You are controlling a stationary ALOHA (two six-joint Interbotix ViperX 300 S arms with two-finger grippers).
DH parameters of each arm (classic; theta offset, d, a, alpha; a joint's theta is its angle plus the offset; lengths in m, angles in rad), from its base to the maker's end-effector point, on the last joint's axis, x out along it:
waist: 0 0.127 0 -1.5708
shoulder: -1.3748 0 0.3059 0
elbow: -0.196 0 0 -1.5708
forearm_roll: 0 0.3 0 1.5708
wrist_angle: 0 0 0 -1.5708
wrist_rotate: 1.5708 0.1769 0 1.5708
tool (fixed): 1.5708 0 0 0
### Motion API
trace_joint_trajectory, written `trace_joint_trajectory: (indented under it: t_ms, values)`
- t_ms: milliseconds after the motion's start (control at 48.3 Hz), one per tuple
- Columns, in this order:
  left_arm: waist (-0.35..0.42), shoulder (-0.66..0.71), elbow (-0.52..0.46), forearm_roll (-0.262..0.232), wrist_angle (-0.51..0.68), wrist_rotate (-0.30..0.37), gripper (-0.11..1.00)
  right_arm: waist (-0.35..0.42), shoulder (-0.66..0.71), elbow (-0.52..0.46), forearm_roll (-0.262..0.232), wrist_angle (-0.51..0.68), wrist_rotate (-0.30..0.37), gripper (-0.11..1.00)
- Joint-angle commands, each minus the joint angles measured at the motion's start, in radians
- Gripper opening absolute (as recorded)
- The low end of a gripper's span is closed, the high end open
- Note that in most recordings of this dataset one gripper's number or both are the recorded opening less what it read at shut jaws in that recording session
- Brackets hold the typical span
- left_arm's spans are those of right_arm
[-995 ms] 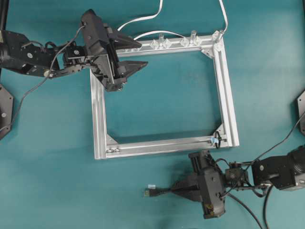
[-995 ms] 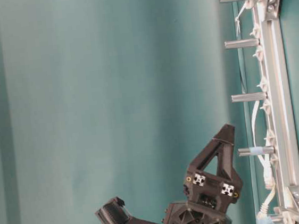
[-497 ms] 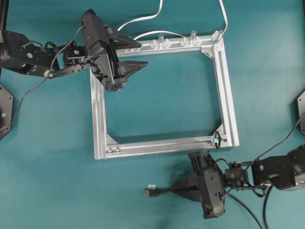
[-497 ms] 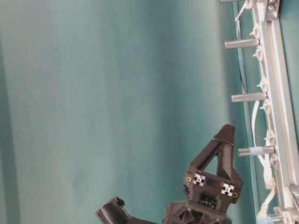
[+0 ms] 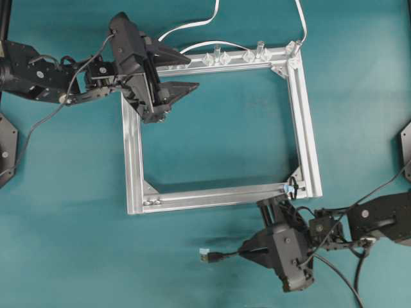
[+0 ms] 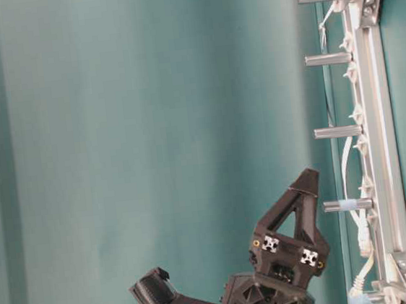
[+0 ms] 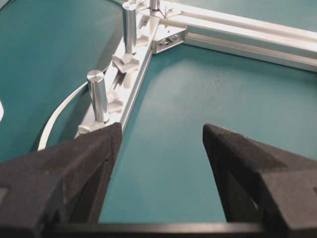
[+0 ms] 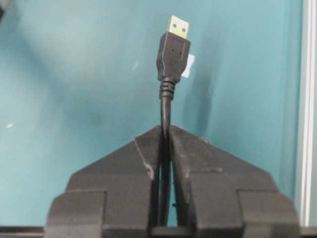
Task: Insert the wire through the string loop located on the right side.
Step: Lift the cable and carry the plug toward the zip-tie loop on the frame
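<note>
The wire is a black cable ending in a plug [image 5: 209, 256] with a metal tip. It lies just above the teal table in front of the silver frame [image 5: 133, 160]. My right gripper [image 5: 243, 251] is shut on the wire a short way behind the plug. In the right wrist view the plug [image 8: 173, 49] sticks out straight ahead of the right gripper [image 8: 166, 131]. The string loop [image 5: 292, 188] is a small dark ring at the frame's near right corner, right of the plug. My left gripper [image 5: 193, 73] hangs open and holds nothing over the frame's far left corner, as the left wrist view [image 7: 162, 131] confirms.
Several upright posts [image 5: 218, 56] stand along the frame's far rail, and two show close by in the left wrist view [image 7: 98, 94]. A white flat cable [image 5: 192, 25] curves behind that rail. The right arm's own leads [image 5: 334, 273] trail near the table's front right.
My right gripper has turned a little and shifted right, carrying the plug slightly nearer the frame. The left arm has not moved.
</note>
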Motion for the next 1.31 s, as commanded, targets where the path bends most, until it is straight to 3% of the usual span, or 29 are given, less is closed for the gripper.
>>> trace_joint_trajectory:
  t_ms: [0, 684, 912, 1285]
  values:
    - [-0.002, -0.021, -0.012, 0.003, -0.003, -0.008, 0.72, -0.008, -0.054, -0.003, -0.002, 0.034, -0.005, 0.06]
    - [-0.002, -0.023, -0.011, 0.003, -0.003, -0.006, 0.72, -0.021, -0.107, 0.023, -0.008, 0.089, -0.006, 0.06]
    - [-0.002, -0.023, -0.015, 0.003, -0.003, -0.006, 0.72, -0.021, -0.219, 0.098, -0.032, 0.153, -0.006, 0.06]
    - [-0.002, -0.023, -0.017, 0.003, -0.003, -0.008, 0.72, 0.005, -0.376, 0.236, -0.032, 0.258, -0.005, 0.06]
